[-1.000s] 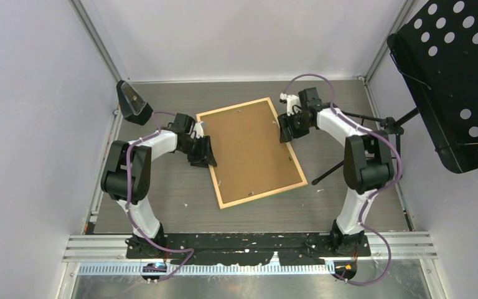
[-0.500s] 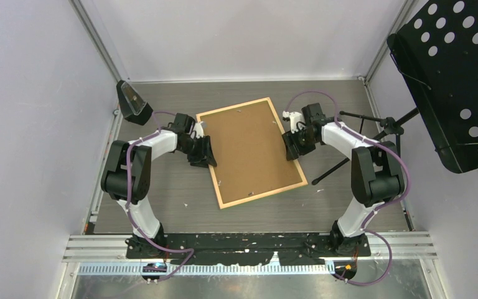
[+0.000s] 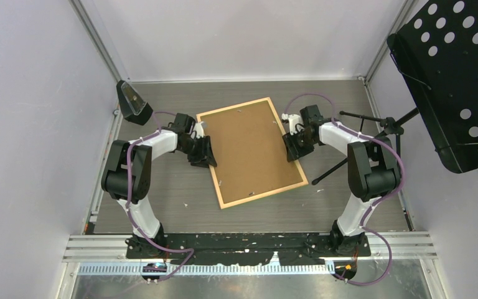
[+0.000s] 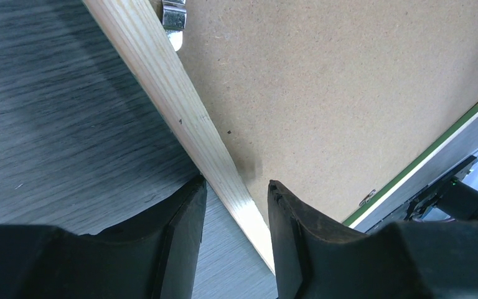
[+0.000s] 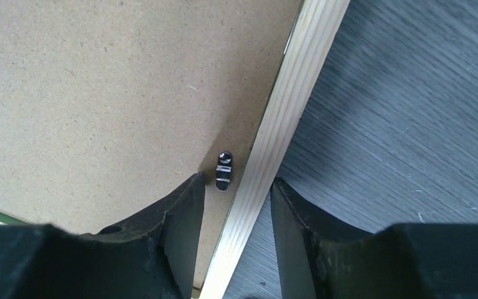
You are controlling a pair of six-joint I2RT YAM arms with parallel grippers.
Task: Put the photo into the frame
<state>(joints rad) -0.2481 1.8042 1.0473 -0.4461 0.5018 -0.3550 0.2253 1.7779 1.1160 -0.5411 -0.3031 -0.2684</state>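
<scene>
The frame (image 3: 262,194) lies back-up on the table (image 3: 168,193), just where it lay a second ago, its brown backing (image 3: 249,149) uppermost and filling the space between the two claws. The left claw (image 3: 204,153) has not moved in that time. It sits half-open astride the frame's pale wooden left rail. In the left wrist view its outer finger (image 4: 180,230) is against the rail's outer edge, while a strip of backing shows between the rail and the inner finger, so it is not clamped. A metal clip (image 4: 174,15) sits on the backing ahead of this claw, at the rail's inner edge. The change is on the other side. A second ago the right claw (image 3: 294,146) was about halfway along the right rail. It has since come back along that rail towards the arm bases and now stands nearly three-quarters of the way down it, roughly level with the left claw across the backing. Its elbow has swung out with it. This claw is also half-open and grips nothing. Its inner finger (image 5: 180,224) stands over the backing and its outer one over the rail's outer part. A small black turn-clip (image 5: 223,171) lies between them, just beside the rail's inner edge.
</scene>
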